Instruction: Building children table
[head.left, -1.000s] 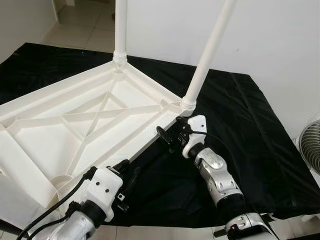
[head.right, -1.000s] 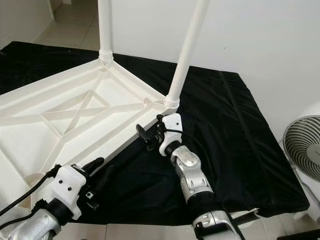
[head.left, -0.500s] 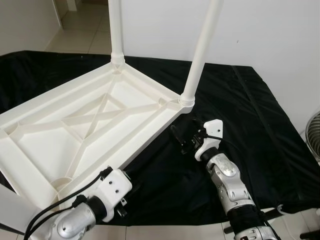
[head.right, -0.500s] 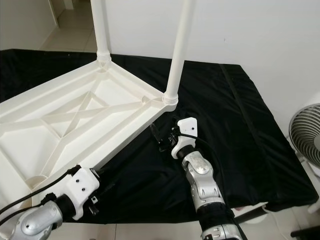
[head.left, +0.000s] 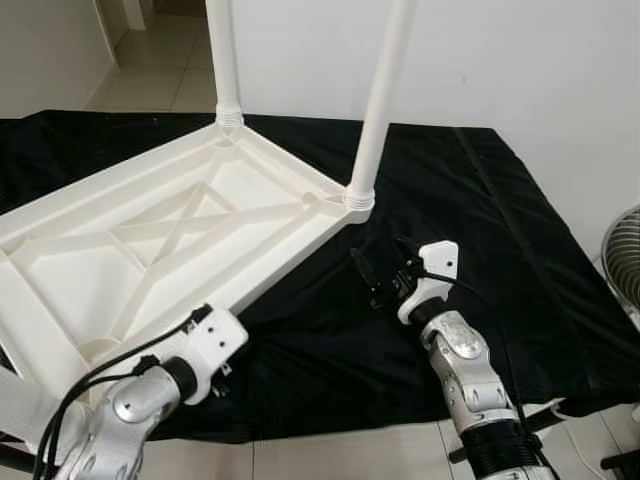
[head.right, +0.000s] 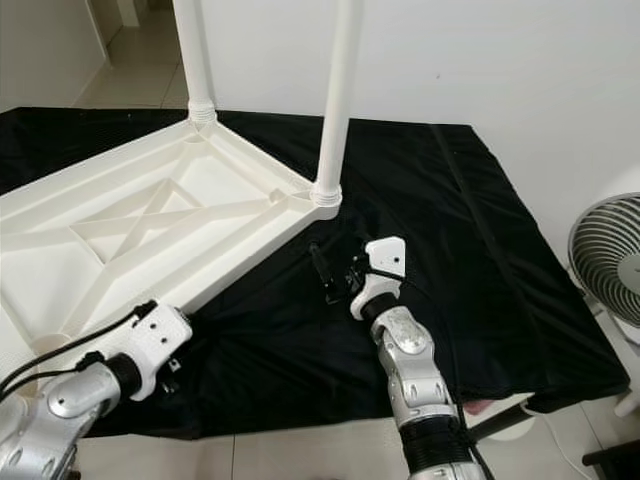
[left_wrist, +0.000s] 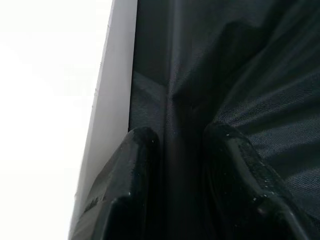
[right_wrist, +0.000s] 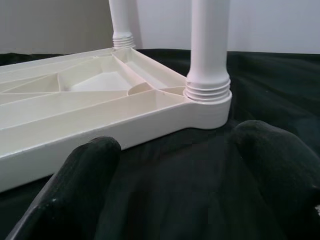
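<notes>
While the right tool hovers with fingers spread wide, holding nothing, just short of the upturned white table's near corner, bare black cloth lies open all around it. Two legs stand upright at the far corners. The left tool, narrowly parted, seems pressed beside the table's long front edge.
</notes>
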